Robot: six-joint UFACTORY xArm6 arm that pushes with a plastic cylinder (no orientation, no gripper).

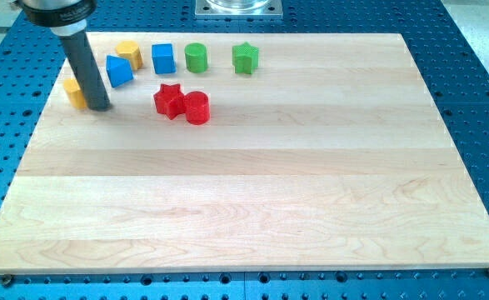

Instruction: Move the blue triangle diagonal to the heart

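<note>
Blue triangle [119,71] sat in the upper left of the frame, on the wooden board [252,192]. My tip [99,107] stood just below and left of it, touching or nearly touching a yellow block [75,92], probably the heart, partly hidden behind the rod. I carried no claw, so nothing was grasped. Along the top edge sat a yellow block [130,52], a blue cube [162,57], a green cylinder [196,57] and a green star [245,57]. A red star [169,100] touched a red cylinder [197,107].

- The arm [58,12] enters at the view's top left corner; only its round dark end part is visible there.
- A straight dark rod [86,65] goes down from it, leaning a little to the view's right.
- My tip [100,107] touches the board.
</note>
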